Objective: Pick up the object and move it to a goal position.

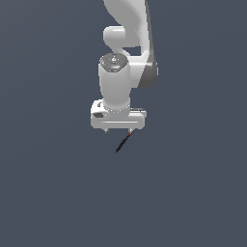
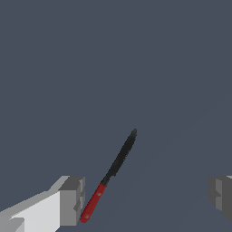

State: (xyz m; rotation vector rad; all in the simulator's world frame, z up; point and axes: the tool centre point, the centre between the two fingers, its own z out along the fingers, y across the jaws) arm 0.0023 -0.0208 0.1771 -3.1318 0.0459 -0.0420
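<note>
So the white Panda arm (image 1: 126, 43) comes down from the top of the exterior view with its wrist pointing straight down, and the pincer (image 1: 118, 130) sits at the bottom of it over a plain dark grey-blue surface (image 1: 48, 193). The task object looks like a tiny knife (image 1: 123, 143), black blade with a red handle, and in the exterior view it's just below the pincer's body, lying on a slant, with the red end up near the fingertip (image 1: 130, 130) on the exterior view's right and the black tip pointing down and toward the exterior view's left. It's way thinner than the pincer itself. The wrist view gives a better look: the two grey pads are spread far apart, one pad (image 2: 72, 199) at one edge of the picture and the other (image 2: 222, 197) at the opposite edge, with a big gap between them. The knife (image 2: 111, 174) isn't centred in that gap at all, its red handle end sits just beside the first pad, maybe touching it, I honestly can't tell, while the black blade angles away from the pincer into the open space between the fingers. The far pad is well apart from it. So nothing is being pinched right now, the pincer is wide open with the knife off to one side near one finger. Can't tell from either picture whether the knife is lying flat on the surface or the pincer is close above it.
</note>
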